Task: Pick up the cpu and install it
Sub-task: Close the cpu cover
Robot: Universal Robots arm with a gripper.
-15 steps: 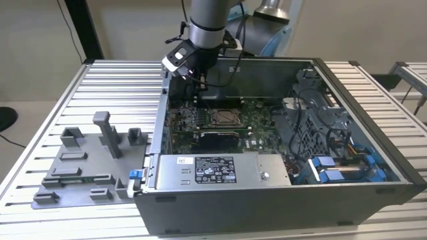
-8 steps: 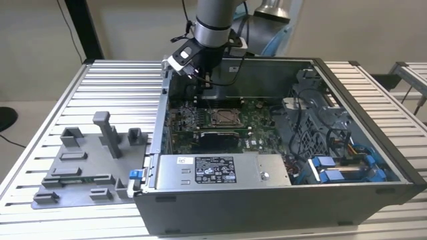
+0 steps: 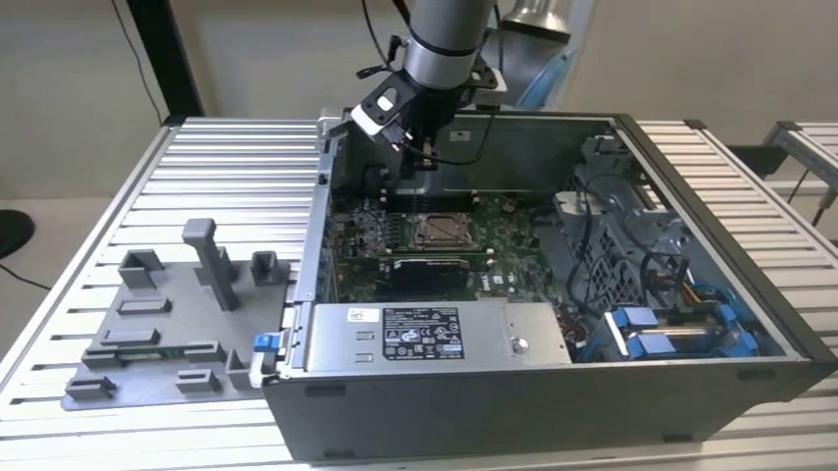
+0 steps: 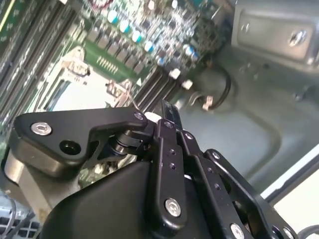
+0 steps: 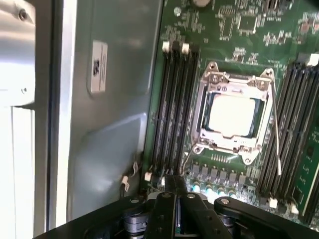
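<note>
Walls [image 3: 262, 59] behind the scene are plain beige. Below them a table [image 3: 196, 157] of ribbed aluminium slats carries everything, and the corner of a second table [image 3: 806, 147] shows at the exterior view's right.

An open grey case [image 3: 524, 402] lies on its side on the slats. The arm [image 3: 445, 39] reaches down into the case's far end. At the exterior view's left, a grey tray [image 3: 144, 334] of plastic blocks sits just beside the case.

Inside the case, a silver power supply [image 3: 511, 339] fills the near side and bears a white label [image 3: 419, 334], whose print is too small to read. Beyond it lies the green motherboard [image 3: 511, 221].

The black gripper [image 3: 408, 165] hangs over the board's far edge. In the first wrist view its jaws are pressed together with nothing between them [image 5: 174, 181], above the memory slots [image 5: 174, 109] and apart from the socket [image 5: 214, 79].

The cpu [image 5: 233, 113] sits flat inside the socket's metal frame, pale top up; the exterior view shows it mid-board [image 3: 442, 231]. A small sticker [image 5: 99, 67] on the case wall carries print I cannot make out.
</note>
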